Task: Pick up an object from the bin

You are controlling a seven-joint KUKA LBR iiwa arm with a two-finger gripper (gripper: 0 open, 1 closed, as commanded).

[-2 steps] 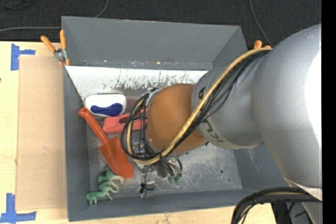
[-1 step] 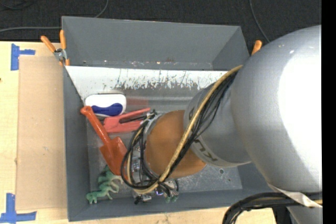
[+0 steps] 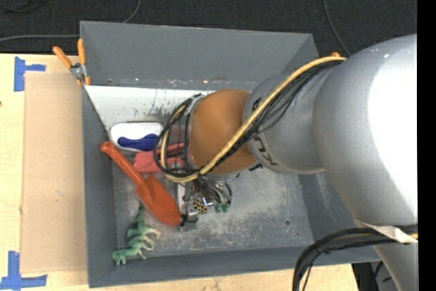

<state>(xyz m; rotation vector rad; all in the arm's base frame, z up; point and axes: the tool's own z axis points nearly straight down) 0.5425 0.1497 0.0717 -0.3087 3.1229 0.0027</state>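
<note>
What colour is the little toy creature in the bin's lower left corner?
The toy creature is green, clearest in the camera view.

bright, even light (glare on bin wall [image 3: 136,97])

A robot arm [image 3: 371,140] with a smooth, rounded silver-grey shell. Its large link narrows to a shorter grey wrist segment [image 3: 296,136] printed with dark lettering too small to read. A glossy orange dome-shaped cover [image 3: 218,126] caps the wrist. 1 yellow cable [image 3: 303,68] runs along the grey shell and curves over the orange cover. Several thin black cables [image 3: 167,140] loop beside the cover. Below it is the gripper [image 3: 194,211], a small cluster of dark and bright metal parts with a perforated tan piece. Thicker black cables [image 3: 327,249] hang beneath the large link.
</note>
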